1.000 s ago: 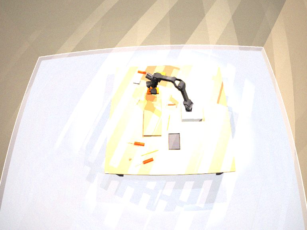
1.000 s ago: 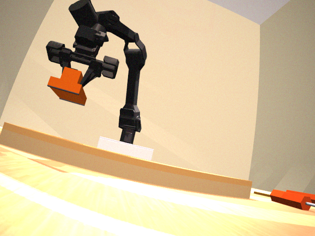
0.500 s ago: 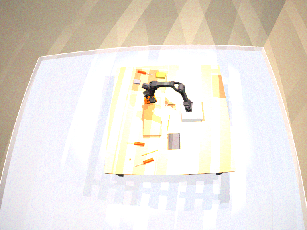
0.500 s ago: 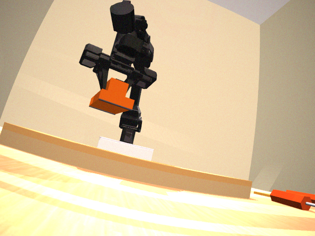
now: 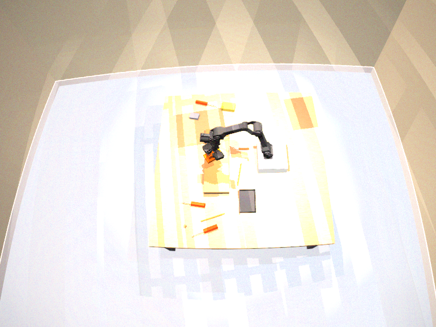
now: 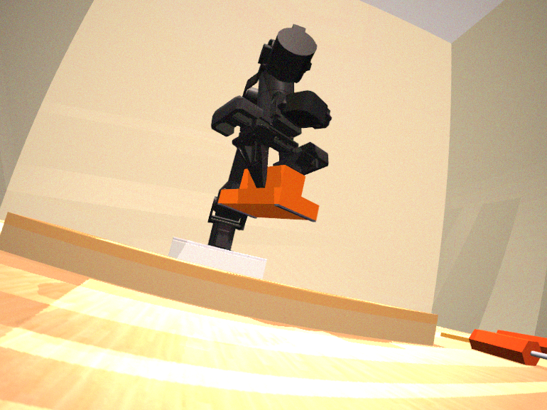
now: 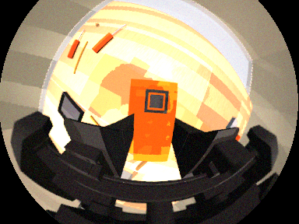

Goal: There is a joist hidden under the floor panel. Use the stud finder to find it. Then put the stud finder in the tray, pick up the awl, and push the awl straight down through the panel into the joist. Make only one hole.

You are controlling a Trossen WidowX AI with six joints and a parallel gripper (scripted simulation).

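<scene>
My gripper (image 5: pixel 212 154) (image 6: pixel 273 177) (image 7: pixel 152 116) is shut on the orange stud finder (image 5: pixel 208 157) (image 6: pixel 292 191) (image 7: pixel 151 140), whose dark square display faces the wrist camera. The stud finder hangs level above the floor panel (image 5: pixel 216 185) (image 6: pixel 219 282), with an air gap under it in the exterior view. The dark tray (image 5: pixel 247 200) (image 7: pixel 71 106) lies beyond the panel's near end. Two orange-handled tools (image 5: pixel 198 204) (image 5: pixel 210 229) (image 7: pixel 103 43) (image 7: pixel 73 49) lie near the table's front, and a third (image 5: pixel 201 102) lies at the back. I cannot tell which is the awl. The joist is hidden.
The white base block (image 5: pixel 272 165) (image 6: pixel 217 257) stands right of the panel. A yellow block (image 5: pixel 228 106) and a small grey block (image 5: pixel 194 116) are at the back. A thin yellow stick (image 5: pixel 239 174) lies beside the panel, another (image 5: pixel 212 217) between the front tools.
</scene>
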